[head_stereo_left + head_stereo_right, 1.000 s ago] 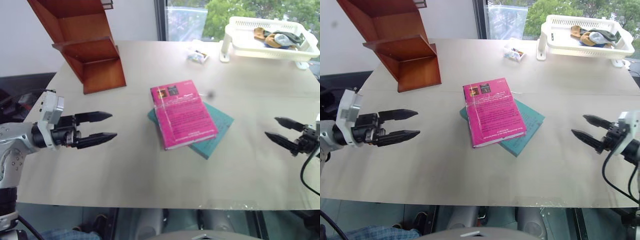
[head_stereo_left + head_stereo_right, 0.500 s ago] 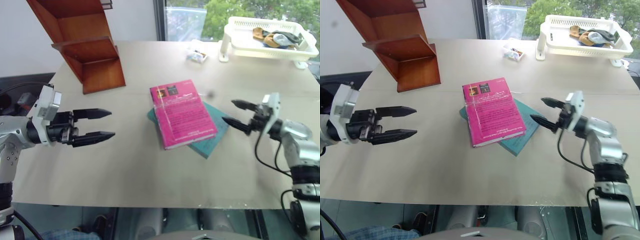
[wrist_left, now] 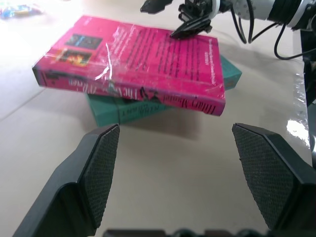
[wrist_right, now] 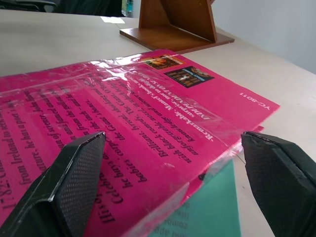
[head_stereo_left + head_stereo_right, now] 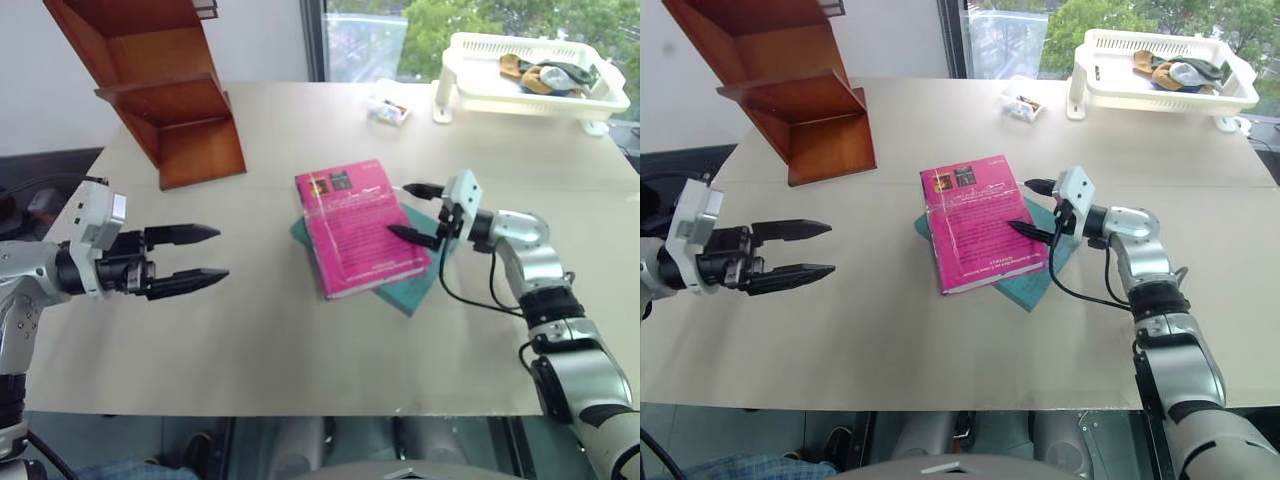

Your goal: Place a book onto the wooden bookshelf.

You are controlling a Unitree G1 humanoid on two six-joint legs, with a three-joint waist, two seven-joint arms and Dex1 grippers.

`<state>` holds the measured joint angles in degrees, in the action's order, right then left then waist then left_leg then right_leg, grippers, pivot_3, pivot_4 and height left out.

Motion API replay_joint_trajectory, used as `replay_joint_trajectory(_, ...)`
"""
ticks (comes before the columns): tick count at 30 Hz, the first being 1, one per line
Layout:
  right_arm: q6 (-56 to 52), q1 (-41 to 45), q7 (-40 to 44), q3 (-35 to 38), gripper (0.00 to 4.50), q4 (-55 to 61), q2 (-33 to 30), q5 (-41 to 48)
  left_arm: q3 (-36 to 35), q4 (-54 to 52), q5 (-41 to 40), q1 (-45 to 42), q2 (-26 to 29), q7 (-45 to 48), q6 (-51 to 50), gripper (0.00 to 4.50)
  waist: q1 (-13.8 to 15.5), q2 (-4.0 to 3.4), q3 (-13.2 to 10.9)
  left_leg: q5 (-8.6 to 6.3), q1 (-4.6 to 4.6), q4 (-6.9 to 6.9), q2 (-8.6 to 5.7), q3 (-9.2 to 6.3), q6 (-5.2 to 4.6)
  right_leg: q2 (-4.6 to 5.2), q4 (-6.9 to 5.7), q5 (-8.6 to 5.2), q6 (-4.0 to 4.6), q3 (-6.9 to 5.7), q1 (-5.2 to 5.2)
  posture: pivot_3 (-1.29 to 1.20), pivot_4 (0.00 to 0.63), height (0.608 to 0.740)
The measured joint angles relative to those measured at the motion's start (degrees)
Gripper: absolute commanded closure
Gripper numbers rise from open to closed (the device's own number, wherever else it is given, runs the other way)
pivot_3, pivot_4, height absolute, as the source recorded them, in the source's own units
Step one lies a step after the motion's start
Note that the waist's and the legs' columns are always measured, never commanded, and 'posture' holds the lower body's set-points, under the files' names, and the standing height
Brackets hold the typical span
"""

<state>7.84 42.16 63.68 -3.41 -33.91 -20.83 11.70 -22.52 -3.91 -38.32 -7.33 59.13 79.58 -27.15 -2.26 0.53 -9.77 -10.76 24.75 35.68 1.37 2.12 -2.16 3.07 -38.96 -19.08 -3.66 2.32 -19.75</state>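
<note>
— How far along is it?
— Barely begun, I'd say: the glossy magenta-pink paperback book lies flat on a teal-green book mid-table, well apart from the reddish-brown stepped wooden bookshelf.
— And the jaws?
— The right gripper is spread wide at the paperback's edge, gripping nothing; the left gripper hangs spread and empty.

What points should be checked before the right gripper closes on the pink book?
1. Right gripper open: ok.
2. Its fingers at the pink book's right edge, one over the cover: ok.
3. Lower finger under the book, above the teal book: cannot tell.
4. Left gripper open, away from the books: ok.
5. Wooden bookshelf tiers free: ok for those in view.
</note>
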Motion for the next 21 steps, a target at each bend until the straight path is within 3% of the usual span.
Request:
replay_joint_trajectory(10, -0.83, 5.11, 1.56, 2.30, 0.00, -6.84, -3.36, 1.03, -3.13, -2.44, -0.41, 4.18, -0.20, -1.40, -0.07, 0.54, -0.04, 0.04, -0.04, 0.00, 0.01, 0.00, 0.00, -0.02, 0.00, 0.07, 0.01, 0.00, 0.00, -0.03, -0.01, 0.00, 0.150, 0.740)
replay_joint_trajectory(21, 0.17, 5.84, 2.02, 3.78, 0.00, -14.31, -4.88, -0.63, -3.35, -1.12, -1.04, 1.29, -0.15, -1.32, 0.38, 0.54, -0.31, 0.07, -0.08, 0.00, 0.02, -0.02, 0.00, 0.02, 0.00, 0.04, 0.00, 0.00, 0.00, 0.02, 0.00, 0.00, 0.150, 0.740)
